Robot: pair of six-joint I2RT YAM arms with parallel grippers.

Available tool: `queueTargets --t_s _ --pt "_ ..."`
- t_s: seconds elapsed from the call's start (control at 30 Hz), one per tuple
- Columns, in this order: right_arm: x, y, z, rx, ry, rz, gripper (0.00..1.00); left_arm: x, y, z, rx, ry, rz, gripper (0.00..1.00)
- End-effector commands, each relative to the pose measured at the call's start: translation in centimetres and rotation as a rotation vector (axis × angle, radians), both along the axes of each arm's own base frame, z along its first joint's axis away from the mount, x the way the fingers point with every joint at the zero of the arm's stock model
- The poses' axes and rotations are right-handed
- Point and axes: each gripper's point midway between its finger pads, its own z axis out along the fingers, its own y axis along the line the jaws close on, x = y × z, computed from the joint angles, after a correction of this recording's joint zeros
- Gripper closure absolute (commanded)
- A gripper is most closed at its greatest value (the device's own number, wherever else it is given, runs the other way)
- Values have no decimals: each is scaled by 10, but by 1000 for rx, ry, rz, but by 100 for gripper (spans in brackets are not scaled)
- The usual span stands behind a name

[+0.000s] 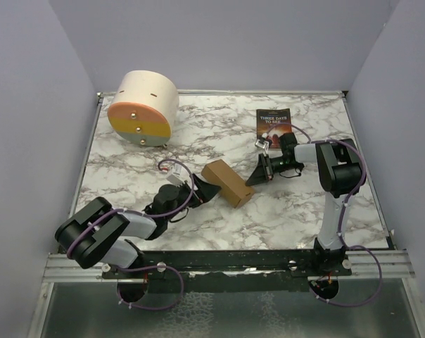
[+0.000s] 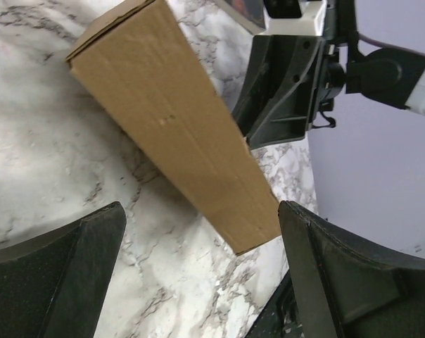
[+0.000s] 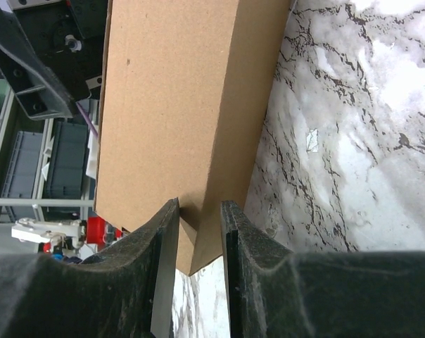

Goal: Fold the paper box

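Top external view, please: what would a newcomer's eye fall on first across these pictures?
The brown paper box, already folded into a long block, lies in the middle of the table. The left gripper stands wide open at its left, the right gripper close at its right. A big cream cylinder with an orange-yellow face sits at the far left corner.

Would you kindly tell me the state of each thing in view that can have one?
Box: folded up into a box shape, lying flat.
Left tool: open wide, facing the box's long side.
Right tool: nearly shut, box corner in the narrow gap; grip unclear.
Book: closed, cover up.
Cylinder: on its side.
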Motion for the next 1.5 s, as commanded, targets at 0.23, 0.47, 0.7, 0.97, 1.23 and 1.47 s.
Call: queueTargets --t_s 0.23,0.47,0.7,0.97,1.23,1.47 --pt "-2 0 -19 -40 12 10 72 17 -19 23 -122 -22 31 6" --pt "-2 0 -18 -39 8 10 72 25 -24 27 -151 -25 46 6" --pt "-1 1 -15 -30 4 13 72 32 -36 36 -152 -47 22 6" --pt "17 -10 2 -76 -124 -21 65 34 -32 30 -75 -58 33 22" --pt "39 -35 26 -132 -297 -87 62 39 -22 25 123 -83 31 46" --pt "53 -51 24 -293 -481 -134 86 47 -23 6 308 -67 -20 89"
